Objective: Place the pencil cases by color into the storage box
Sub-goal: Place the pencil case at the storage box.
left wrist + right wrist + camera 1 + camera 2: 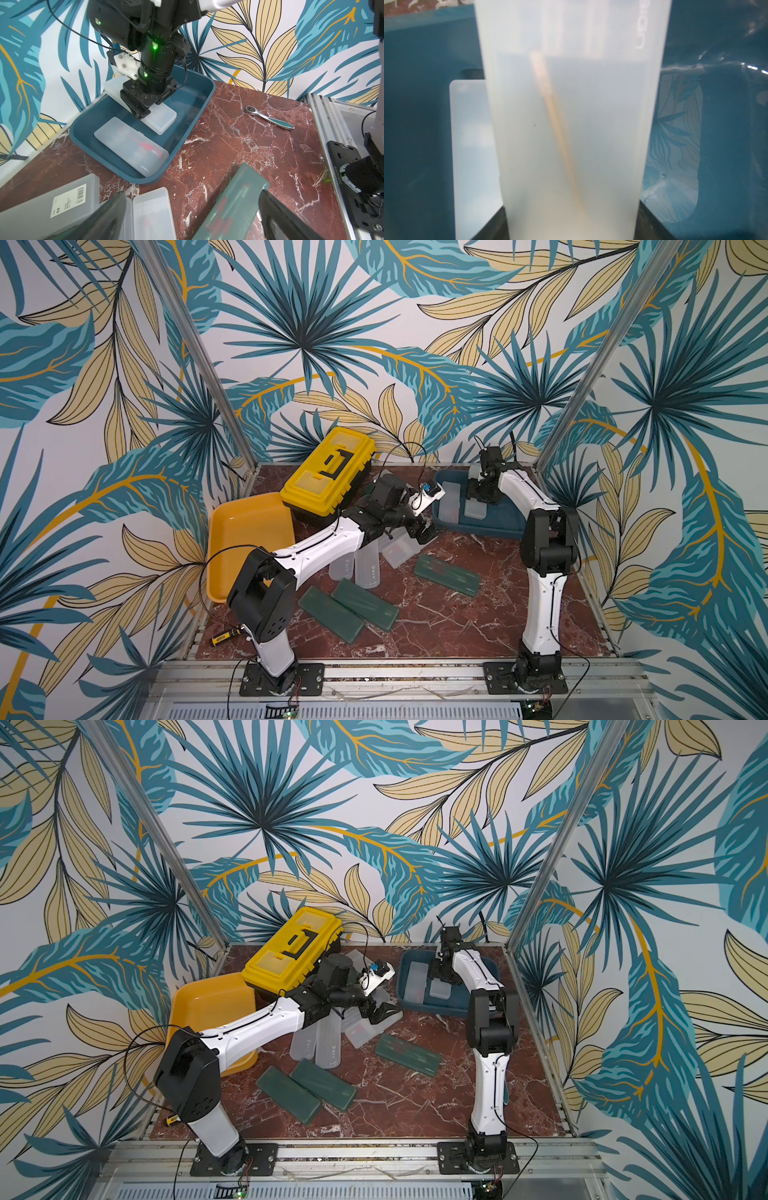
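in the blue tray, the right tool pinches a frosted case, apparently resting there; the left tool hangs spread above the worktop.

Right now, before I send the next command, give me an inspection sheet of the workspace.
Surface: red marble tabletop; no spills seen.
Job's things: flat white case in the blue tray, held white case beside it; white cluster, lone green case and green pair on the tabletop; no case seen in the yellow tray.
Clutter: toolbox, ratchet, small yellow-black tool at the front edge.
End effectors: left end effector open above the loose cases; right end effector shut on the held white case.
Cables: black loop by the left arm; no snag seen.
Surroundings: leaf-print walls, aluminium posts.
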`<state>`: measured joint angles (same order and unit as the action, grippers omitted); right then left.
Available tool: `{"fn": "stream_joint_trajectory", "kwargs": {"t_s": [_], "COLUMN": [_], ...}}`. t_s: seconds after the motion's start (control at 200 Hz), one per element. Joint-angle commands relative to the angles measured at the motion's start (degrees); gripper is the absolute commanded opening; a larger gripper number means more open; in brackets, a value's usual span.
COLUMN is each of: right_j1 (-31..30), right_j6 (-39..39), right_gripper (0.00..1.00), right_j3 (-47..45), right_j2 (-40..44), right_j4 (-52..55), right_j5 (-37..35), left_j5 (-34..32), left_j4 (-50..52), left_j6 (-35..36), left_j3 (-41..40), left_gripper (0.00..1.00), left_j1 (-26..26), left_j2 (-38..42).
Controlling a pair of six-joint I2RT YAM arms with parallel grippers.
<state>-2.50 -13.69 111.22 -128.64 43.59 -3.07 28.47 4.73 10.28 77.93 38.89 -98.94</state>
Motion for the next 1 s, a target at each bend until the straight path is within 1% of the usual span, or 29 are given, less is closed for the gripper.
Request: {"fn": "stream_joint_trajectory", "kwargs": {"t_s": [0.0, 0.23, 0.596, 0.996], "right_j1": [0.1, 0.0, -0.3, -0.3], "right_j6": [1.0, 0.8, 0.8, 1.8], "right_gripper": [0.67, 0.67, 0.67, 0.69], "right_j3": [0.2, -2.0, -5.1, -2.7], "right_j2": [-2.3, -1.2, 0.7, -1.9], "right_j4": [3.4, 3.1, 2.4, 3.9], "right_j5": [1.9, 2.6, 3.0, 4.2], "left_j5": [-0.5, -1.0, -1.2, -1.2], "left_j4": [-2.0, -2.7, -3.0, -3.4], "left_j6": [-1.0, -1.4, -1.7, -1.7], "left_j3": [-2.5, -4.3, -5.4, -5.4], "left_gripper": [1.00, 1.00, 1.00, 1.00], "left_j1": [-0.2, -0.1, -0.2, -0.2], "left_j2": [2.6, 4.3, 4.8, 4.6]}}
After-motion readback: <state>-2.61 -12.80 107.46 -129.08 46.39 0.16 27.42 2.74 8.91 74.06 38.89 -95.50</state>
